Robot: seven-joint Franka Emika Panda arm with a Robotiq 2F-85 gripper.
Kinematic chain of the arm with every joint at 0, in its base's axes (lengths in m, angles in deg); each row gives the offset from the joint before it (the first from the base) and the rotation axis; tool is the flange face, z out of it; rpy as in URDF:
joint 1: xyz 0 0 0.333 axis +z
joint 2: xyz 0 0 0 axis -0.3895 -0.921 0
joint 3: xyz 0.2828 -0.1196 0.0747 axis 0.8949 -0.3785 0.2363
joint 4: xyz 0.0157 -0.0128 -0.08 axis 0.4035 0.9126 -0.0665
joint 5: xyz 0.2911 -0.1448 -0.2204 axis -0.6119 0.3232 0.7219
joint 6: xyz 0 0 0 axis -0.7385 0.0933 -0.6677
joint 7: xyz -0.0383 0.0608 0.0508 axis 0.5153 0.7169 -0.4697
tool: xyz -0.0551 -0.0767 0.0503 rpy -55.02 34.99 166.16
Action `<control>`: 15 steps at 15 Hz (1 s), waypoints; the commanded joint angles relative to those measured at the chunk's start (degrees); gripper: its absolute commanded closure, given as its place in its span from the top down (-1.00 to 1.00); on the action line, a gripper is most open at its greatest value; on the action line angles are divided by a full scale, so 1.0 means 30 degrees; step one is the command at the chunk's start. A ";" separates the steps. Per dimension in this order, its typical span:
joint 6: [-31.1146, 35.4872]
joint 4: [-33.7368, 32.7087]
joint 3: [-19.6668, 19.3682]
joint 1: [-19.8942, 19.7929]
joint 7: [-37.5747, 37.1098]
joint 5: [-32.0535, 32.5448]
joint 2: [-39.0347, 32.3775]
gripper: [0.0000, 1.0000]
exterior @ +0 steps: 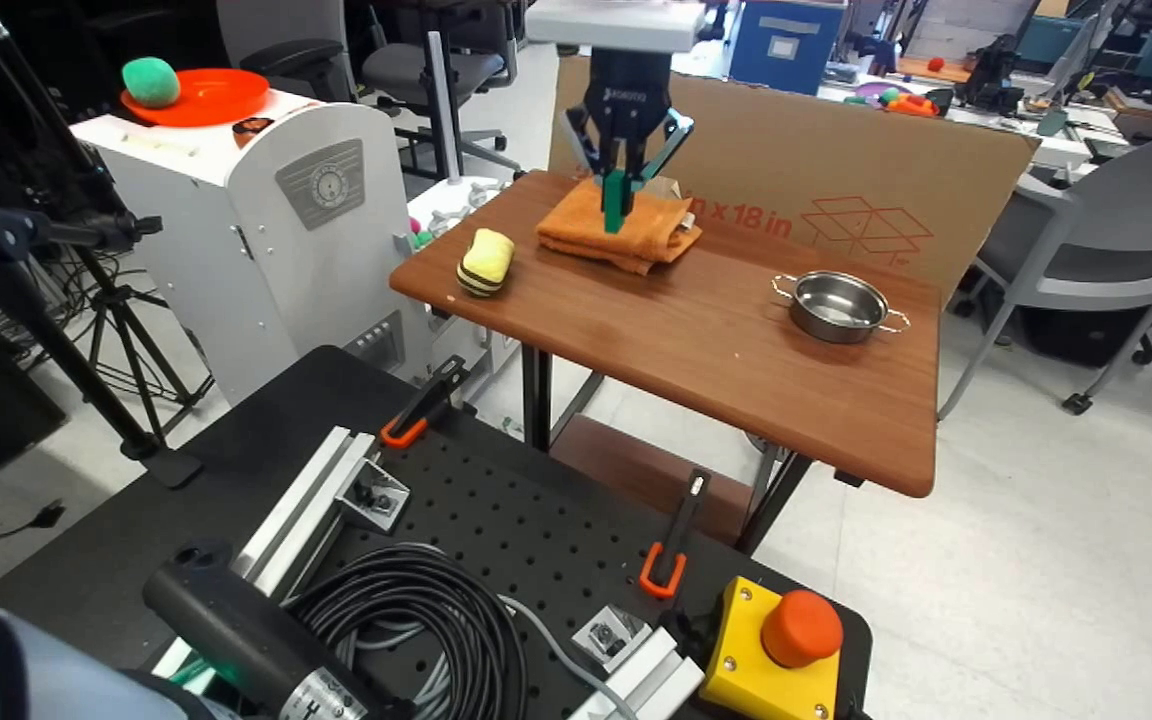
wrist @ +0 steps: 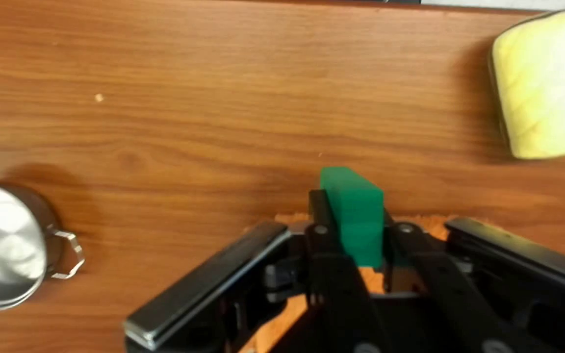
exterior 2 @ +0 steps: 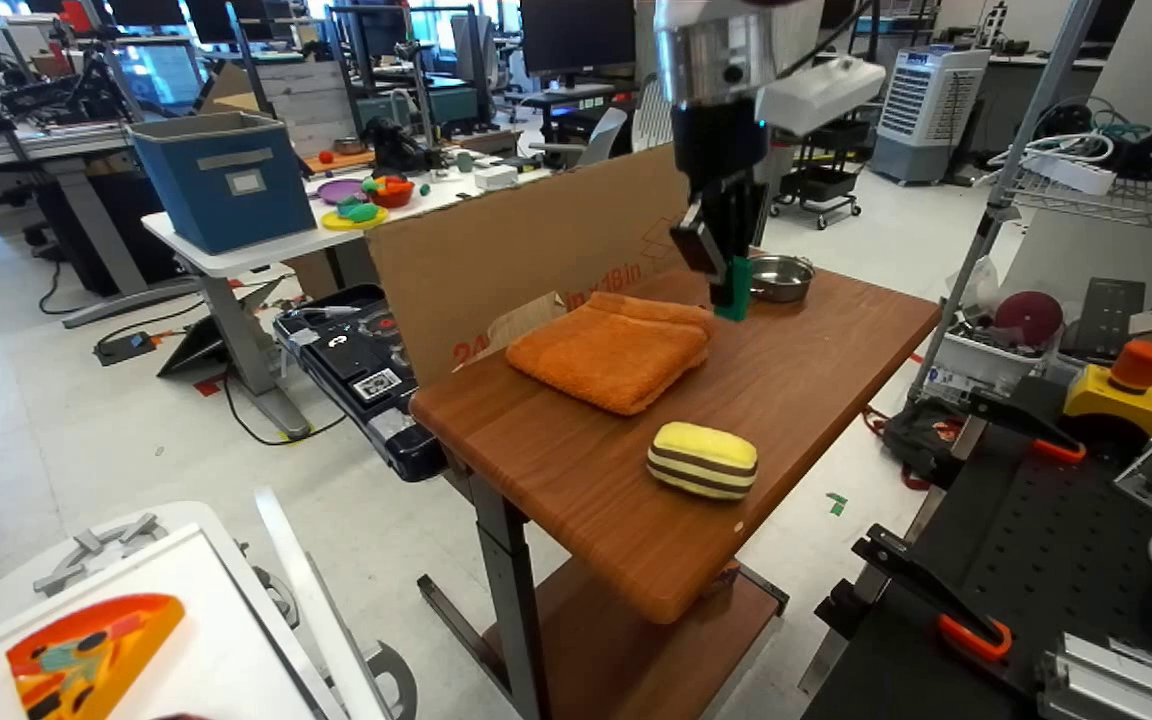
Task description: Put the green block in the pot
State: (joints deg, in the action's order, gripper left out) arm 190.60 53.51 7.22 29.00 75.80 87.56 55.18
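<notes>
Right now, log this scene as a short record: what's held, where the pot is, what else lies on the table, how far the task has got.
Held: green block, between the fingers
Block position: raised above the table, outside the pot
Pot: upright on the table, apart from the cloth, no contents visible
Also on table: folded orange cloth; yellow striped object
Task status: block grasped, not yet in the pot

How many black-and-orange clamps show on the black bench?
2. In an exterior view, one clamp is close to the yellow button box; the other clamp is farther from it. More could be hidden or out of frame.
</notes>
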 commanded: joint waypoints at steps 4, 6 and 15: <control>-0.2294 -0.4474 -0.1607 -0.2161 0.2662 0.0190 -0.0973 -0.91; -0.2920 -0.6066 -0.1944 -0.2885 0.3611 0.0027 -0.2175 -0.91; -0.5330 -1.2287 -0.2184 -0.4680 0.5751 -0.0022 -0.8120 -0.91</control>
State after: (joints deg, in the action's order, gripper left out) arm 179.27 24.34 0.67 15.37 90.86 87.73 36.42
